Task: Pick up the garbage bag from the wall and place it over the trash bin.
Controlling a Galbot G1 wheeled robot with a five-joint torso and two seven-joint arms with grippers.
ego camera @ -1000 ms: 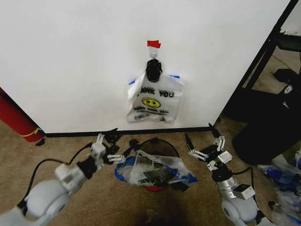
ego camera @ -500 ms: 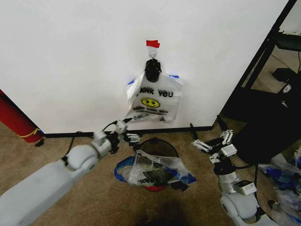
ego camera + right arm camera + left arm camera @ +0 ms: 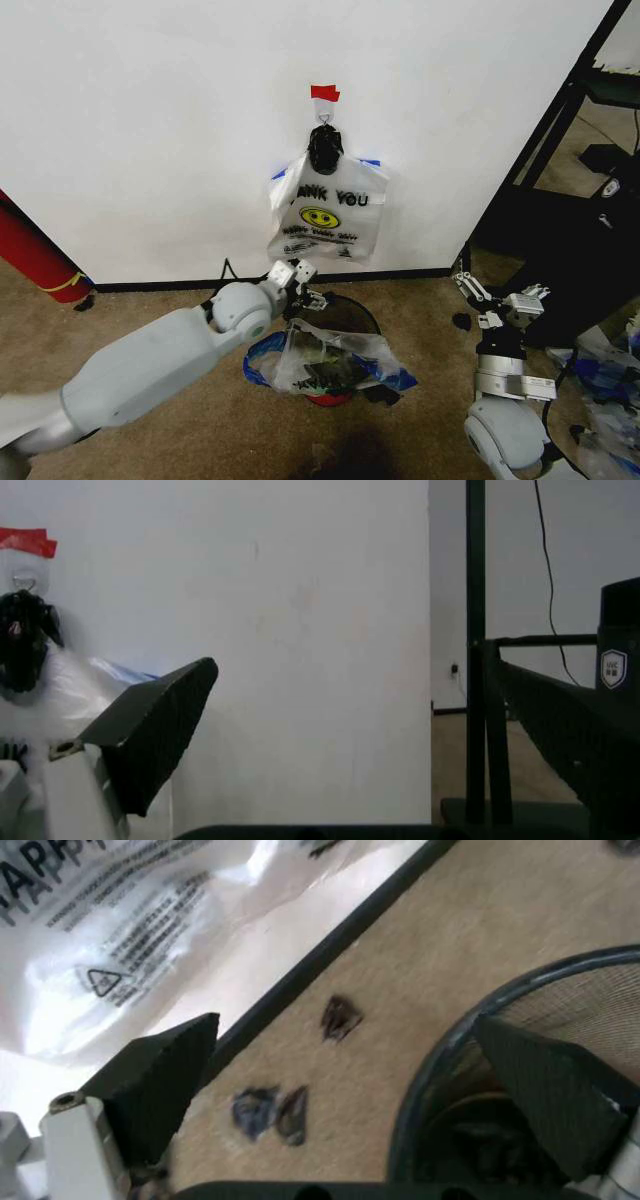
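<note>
From the head camera, the white wall (image 3: pixel 150 130) carries a red tape piece (image 3: pixel 324 93) over a hook, and from it hangs a white smiley bag (image 3: pixel 326 215) knotted in black at the top. Blue-edged corners of another bag peek out behind it at both upper sides. On the carpet (image 3: pixel 120 320) below stands the trash bin (image 3: pixel 340 312), with a clear garbage bag (image 3: pixel 330 362) with blue patches lying crumpled over its near side. The left gripper (image 3: pixel 310 293) reaches in over the far rim of the bin, its fingers spread apart and holding nothing; the clear bag lies just nearer the robot than those fingers, not between them. The right gripper (image 3: pixel 500 293) is raised well to the right, beside a black rack (image 3: pixel 560 130), its fingers also spread and empty.

From the left wrist camera, the two dark fingers (image 3: pixel 160 1080) stand wide apart. Between them lie carpet, the black baseboard (image 3: pixel 330 952) and the bin's round rim (image 3: pixel 450 1042); the printed bottom of the white bag (image 3: pixel 110 922) hangs close by, untouched.

From the right wrist camera, the fingers (image 3: pixel 160 727) are wide with nothing between them, facing the wall, the tape (image 3: pixel 25 541) and the hanging bag's black knot (image 3: pixel 22 641).
</note>
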